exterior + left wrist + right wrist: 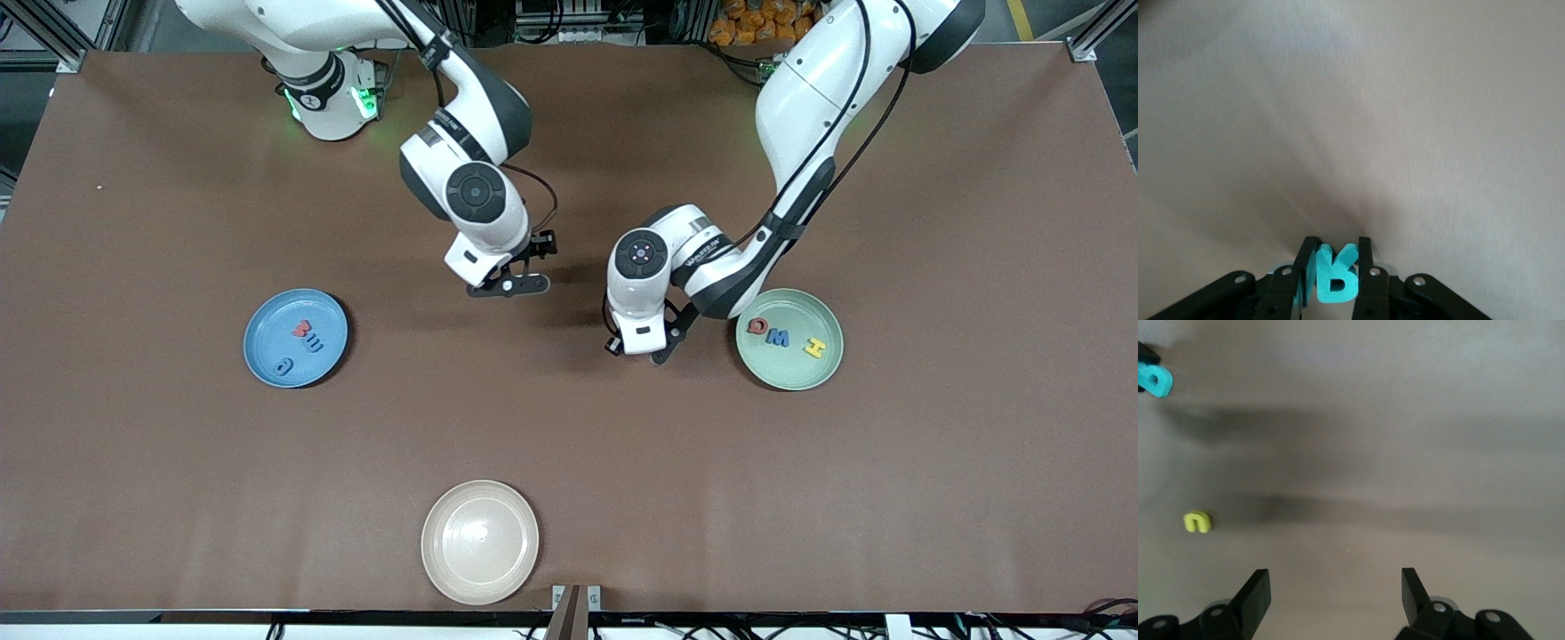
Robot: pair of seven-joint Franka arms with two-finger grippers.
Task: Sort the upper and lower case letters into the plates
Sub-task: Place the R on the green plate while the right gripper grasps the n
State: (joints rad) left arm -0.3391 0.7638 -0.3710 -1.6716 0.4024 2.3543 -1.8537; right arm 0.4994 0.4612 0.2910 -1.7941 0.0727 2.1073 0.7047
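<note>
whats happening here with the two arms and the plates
The left gripper, beside the pale green plate, is shut on a teal letter R. The right gripper hangs open over the table's middle; a small yellow letter lies on the table. The blue plate and the green one each hold three letters; the cream-white plate holds none.

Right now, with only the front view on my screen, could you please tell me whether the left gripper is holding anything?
Observer: Yes, the left gripper is shut on a teal letter, which looks like a capital R.
Operator: Thank you. Is the right gripper holding anything?
Observer: No, the right gripper is open and holds nothing.
Operator: Does any letter lie on the bare table?
Observer: One small yellow letter lies there, near the right gripper; the arm hides it from you.
</note>
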